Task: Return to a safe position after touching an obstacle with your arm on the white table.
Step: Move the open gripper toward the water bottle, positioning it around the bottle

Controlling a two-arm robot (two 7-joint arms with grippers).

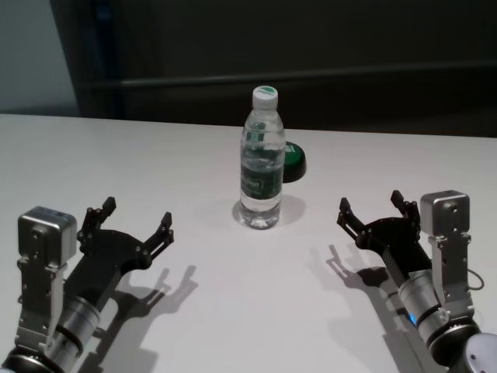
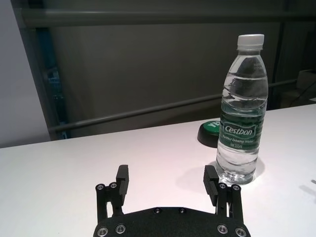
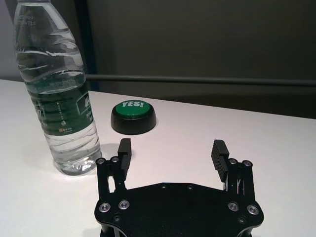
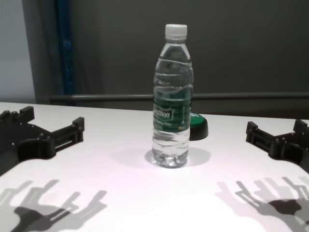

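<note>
The clear water bottle point(image 1: 262, 162) with a white cap and dark green label stands upright near the middle of the white table point(image 1: 155, 155). It also shows in the left wrist view point(image 2: 242, 111), the right wrist view point(image 3: 57, 94) and the chest view point(image 4: 172, 96). My left gripper point(image 1: 133, 221) is open and empty above the table at the near left, apart from the bottle. My right gripper point(image 1: 374, 207) is open and empty at the near right, also apart from it. Both show in their wrist views, left point(image 2: 168, 181) and right point(image 3: 171, 150).
A low black round button with a green "YES!" top point(image 3: 133, 116) sits just behind the bottle to its right; it also shows in the head view point(image 1: 293, 161). The table's far edge point(image 1: 116, 116) meets a dark wall with a rail.
</note>
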